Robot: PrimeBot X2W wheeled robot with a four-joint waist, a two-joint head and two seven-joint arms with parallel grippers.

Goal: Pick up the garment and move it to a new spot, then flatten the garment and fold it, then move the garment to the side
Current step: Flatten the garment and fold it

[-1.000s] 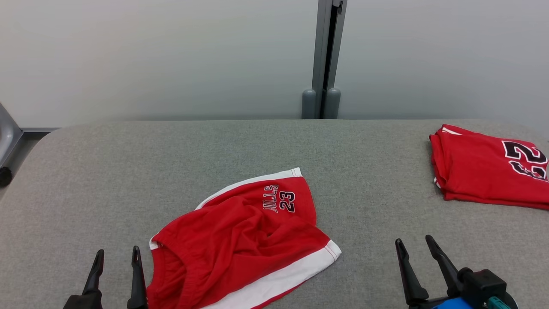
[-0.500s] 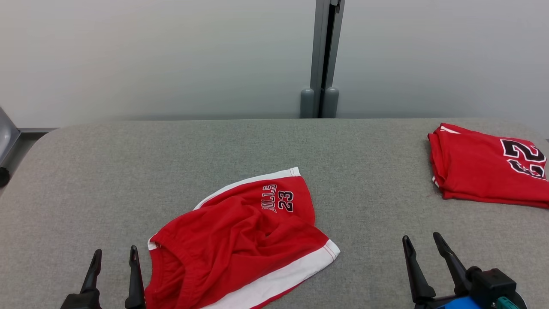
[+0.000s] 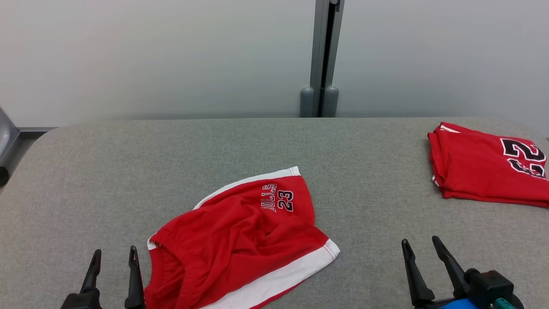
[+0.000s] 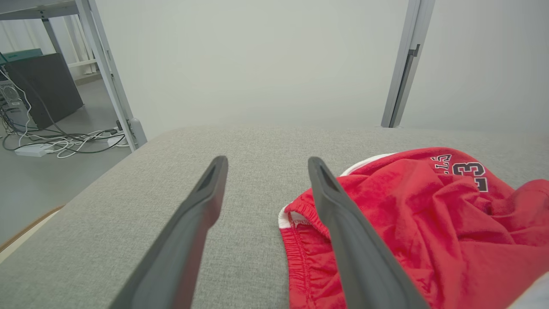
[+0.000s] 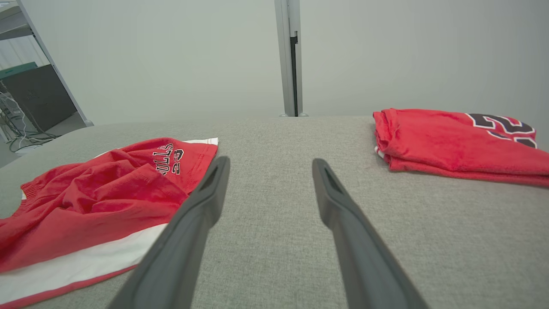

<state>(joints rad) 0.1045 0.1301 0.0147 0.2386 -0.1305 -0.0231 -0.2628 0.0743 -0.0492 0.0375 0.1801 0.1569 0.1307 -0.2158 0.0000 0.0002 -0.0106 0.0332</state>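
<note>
The garment (image 3: 240, 240), red shorts with white side bands and "BULLS 23" lettering, lies crumpled on the grey table near its front middle; it also shows in the left wrist view (image 4: 411, 219) and the right wrist view (image 5: 98, 193). My left gripper (image 3: 114, 254) stands open just left of the shorts' waistband, empty (image 4: 266, 165). At the lower right, well clear of the shorts, my right gripper (image 3: 420, 243) is open with nothing between its fingers (image 5: 270, 165).
A folded red jersey (image 3: 484, 171) with black numbers lies at the table's right side, also seen as a folded red jersey (image 5: 454, 141). The grey table (image 3: 128, 171) has a rounded far-left corner. A grey post (image 3: 321, 60) stands behind it against the pale wall.
The head camera has shifted slightly. My right gripper has drifted a little to the right. The shorts and the left gripper stay put.
</note>
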